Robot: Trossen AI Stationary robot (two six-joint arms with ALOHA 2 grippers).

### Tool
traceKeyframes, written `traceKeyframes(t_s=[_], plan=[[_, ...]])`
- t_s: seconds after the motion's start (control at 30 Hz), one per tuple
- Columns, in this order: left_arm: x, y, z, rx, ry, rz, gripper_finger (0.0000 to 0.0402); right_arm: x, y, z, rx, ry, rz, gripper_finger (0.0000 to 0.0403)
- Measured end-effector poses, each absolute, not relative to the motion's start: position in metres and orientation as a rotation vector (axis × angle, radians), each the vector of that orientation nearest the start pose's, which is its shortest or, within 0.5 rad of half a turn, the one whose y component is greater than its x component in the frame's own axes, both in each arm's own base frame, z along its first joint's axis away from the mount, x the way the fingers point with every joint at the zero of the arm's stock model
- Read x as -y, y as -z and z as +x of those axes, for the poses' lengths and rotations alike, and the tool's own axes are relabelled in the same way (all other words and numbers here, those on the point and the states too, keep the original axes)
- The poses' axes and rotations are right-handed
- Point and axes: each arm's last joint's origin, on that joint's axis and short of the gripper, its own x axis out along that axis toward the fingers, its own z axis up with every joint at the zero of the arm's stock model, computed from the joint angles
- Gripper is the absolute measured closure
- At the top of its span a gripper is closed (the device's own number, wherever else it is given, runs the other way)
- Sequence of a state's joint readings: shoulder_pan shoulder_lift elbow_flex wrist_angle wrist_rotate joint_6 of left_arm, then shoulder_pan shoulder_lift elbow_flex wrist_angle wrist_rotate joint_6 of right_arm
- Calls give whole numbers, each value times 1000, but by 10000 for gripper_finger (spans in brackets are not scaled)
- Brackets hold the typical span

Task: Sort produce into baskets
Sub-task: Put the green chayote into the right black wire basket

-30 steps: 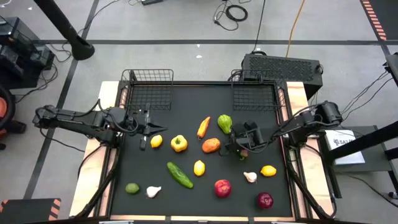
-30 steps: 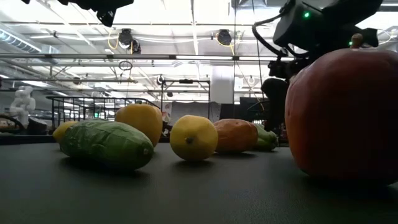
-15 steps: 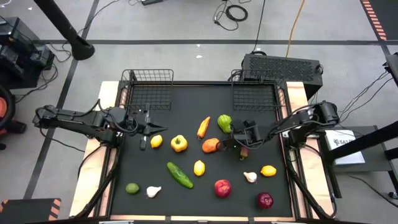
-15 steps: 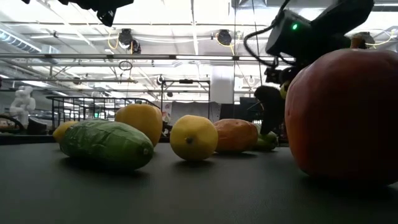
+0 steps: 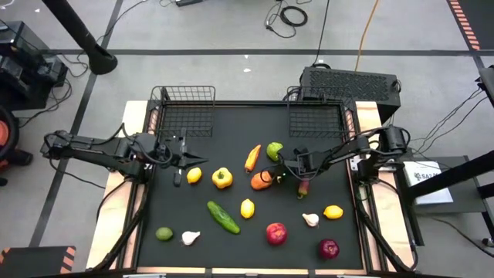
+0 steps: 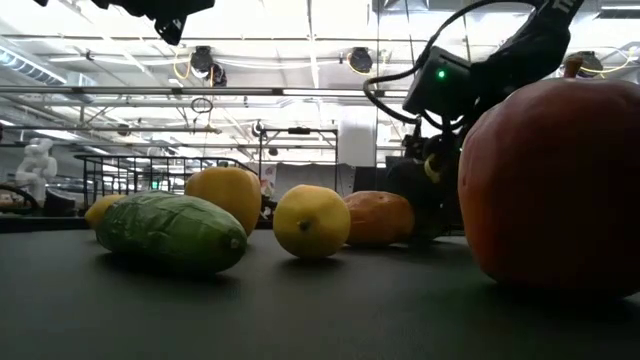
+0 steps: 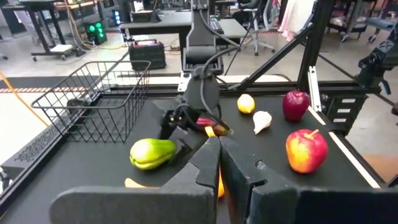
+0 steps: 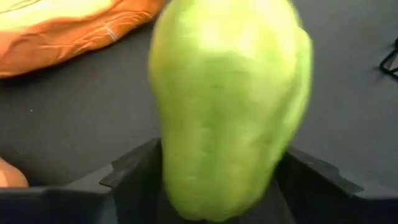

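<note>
Black matting covers your table; near its centre sits the green chayote, creased, ridged, pear-shaped, between the spread fingers of your right gripper, which reaches in from three o'clock. Your left gripper, fingers pressed together, waits at nine o'clock.

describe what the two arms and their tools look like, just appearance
Both arms are dark and slender, jointed, with black cables looping alongside. The left tool ends in two thin, black, pointed fingers. The right tool is a blocky black housing with broad dark fingers; the low view shows a small green light on its wrist. No markings are readable.
</note>
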State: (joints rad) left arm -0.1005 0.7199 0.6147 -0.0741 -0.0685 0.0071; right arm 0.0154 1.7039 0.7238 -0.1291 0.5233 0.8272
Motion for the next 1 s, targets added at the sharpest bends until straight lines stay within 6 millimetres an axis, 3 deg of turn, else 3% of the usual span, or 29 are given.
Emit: traceKeyframes(t_s=[0.23,0.43,0.83,1.0], plan=[[15,-292,165,-204,33,24,384,10,-112,283,-810,856,429,188],[15,-292,165,-204,33,24,384,10,-118,282,-809,837,415,201],[15,-290,165,-219,32,25,384,8,-170,274,-687,675,408,198],[14,-290,165,-219,16,27,384,7,-198,267,-632,549,312,197]])
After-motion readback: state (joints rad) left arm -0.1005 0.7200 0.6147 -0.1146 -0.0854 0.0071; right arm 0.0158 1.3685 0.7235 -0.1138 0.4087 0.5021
